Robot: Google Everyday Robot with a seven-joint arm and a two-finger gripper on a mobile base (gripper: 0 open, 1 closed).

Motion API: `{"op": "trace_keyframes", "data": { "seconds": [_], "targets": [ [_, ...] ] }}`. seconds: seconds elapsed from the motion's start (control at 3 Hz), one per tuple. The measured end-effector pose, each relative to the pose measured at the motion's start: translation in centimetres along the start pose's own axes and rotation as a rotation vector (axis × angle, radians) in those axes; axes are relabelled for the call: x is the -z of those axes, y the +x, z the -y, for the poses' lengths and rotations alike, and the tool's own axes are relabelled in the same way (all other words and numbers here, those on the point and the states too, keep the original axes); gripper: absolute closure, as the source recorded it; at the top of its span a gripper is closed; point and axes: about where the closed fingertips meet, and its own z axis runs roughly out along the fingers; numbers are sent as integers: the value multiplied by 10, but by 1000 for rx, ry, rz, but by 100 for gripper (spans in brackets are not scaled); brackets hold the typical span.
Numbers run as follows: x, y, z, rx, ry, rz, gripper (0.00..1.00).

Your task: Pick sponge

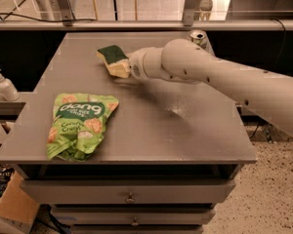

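The sponge (112,56), dark green on top with a pale yellow body, lies at the back middle of the grey table (185,130). My gripper (121,68) is at the end of the white arm (224,77), which reaches in from the right. The gripper's pale tip sits right against the sponge's right front side and touches it. The part of the sponge under the gripper's tip is hidden.
A light-green snack bag (79,125) lies at the table's front left. A soda can (198,35) stands at the back right, behind the arm. A soap pump bottle (4,85) stands on a ledge to the left. Drawers (130,197) run below the tabletop.
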Motion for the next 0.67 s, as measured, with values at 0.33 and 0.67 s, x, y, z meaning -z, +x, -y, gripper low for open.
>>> {"op": "trace_keyframes", "data": {
  "seconds": [0.33,0.67],
  "targets": [
    [37,-33,0,19,19,77,100],
    [81,-60,-10,18,33,141,100]
  ]
}}
